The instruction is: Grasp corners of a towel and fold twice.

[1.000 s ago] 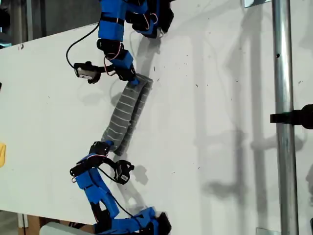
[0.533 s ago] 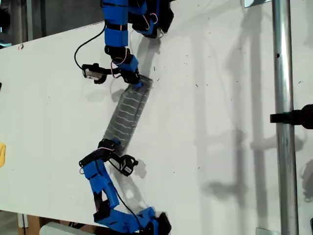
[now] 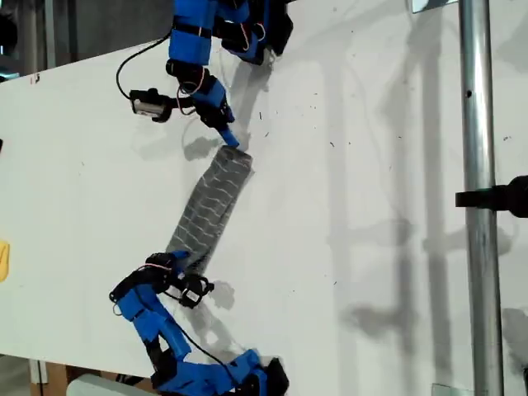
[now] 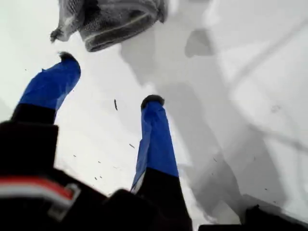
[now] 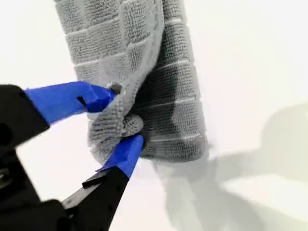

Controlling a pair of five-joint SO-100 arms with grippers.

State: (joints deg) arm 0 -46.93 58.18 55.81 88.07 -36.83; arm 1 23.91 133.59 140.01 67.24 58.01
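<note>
The grey, white-striped towel [image 3: 210, 202] lies folded into a narrow strip slanting across the white table [image 3: 371, 165]. My first gripper [image 3: 228, 139] [image 4: 109, 79] hovers open just beyond the strip's upper end [image 4: 113, 19], with nothing between its fingers. At the strip's lower end, my second gripper [image 3: 180, 262] [image 5: 124, 117] is shut on a bunched corner of the towel [image 5: 113, 127]. The rest of the towel [image 5: 168, 96] lies flat past it, in stacked layers. The other corners are tucked into the folds and cannot be made out.
A vertical metal pole [image 3: 478, 206] with a black clamp [image 3: 495, 198] runs down the exterior view's right. A small yellow object [image 3: 3, 260] sits at that view's left edge. Both arm bases stand at the top and bottom of the exterior view.
My first gripper has let go of the towel's upper end and drawn back from it. The upper end now lies flat. My second gripper shifted slightly toward the exterior view's lower left, still holding.
</note>
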